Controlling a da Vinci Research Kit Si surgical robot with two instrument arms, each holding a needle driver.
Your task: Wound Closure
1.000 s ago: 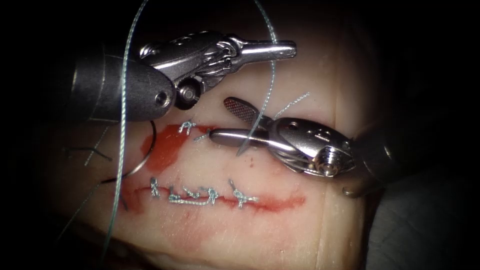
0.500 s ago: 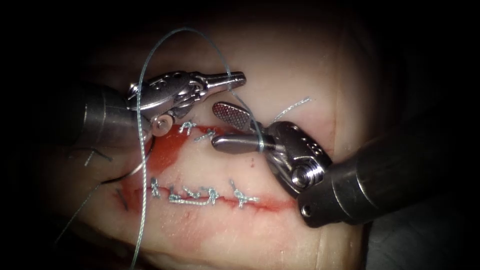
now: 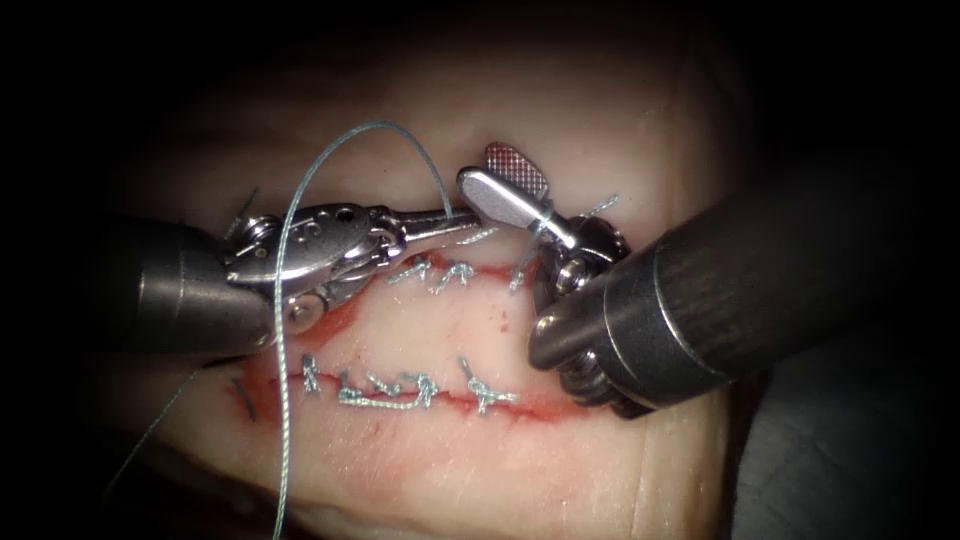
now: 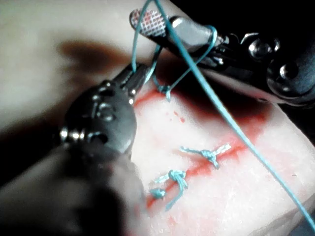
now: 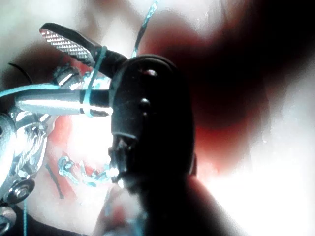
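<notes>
the tissue [image 3: 600,440], a pale slab, carries two cuts running across it, a lower cut [image 3: 545,406] and an upper cut [image 3: 500,270], both with knotted stitches [image 3: 400,390]. the right tool comes in over the right end of the upper cut; the right claw [image 3: 480,168] stands apart and grips nothing, but the thread [image 3: 300,200] is wound around both jaws near their hinge. the left tool lies over that cut's left end; the left claw [image 3: 455,218] is clamped on the thread at its tips, just beside the right claw. from there the thread arches up and falls leftward off the tissue. the needle cannot be made out. this looks like knot tying: the wrap should stay seated on the jaws, and tension should stay even and gentle so the stitch does not tear the tissue.
</notes>
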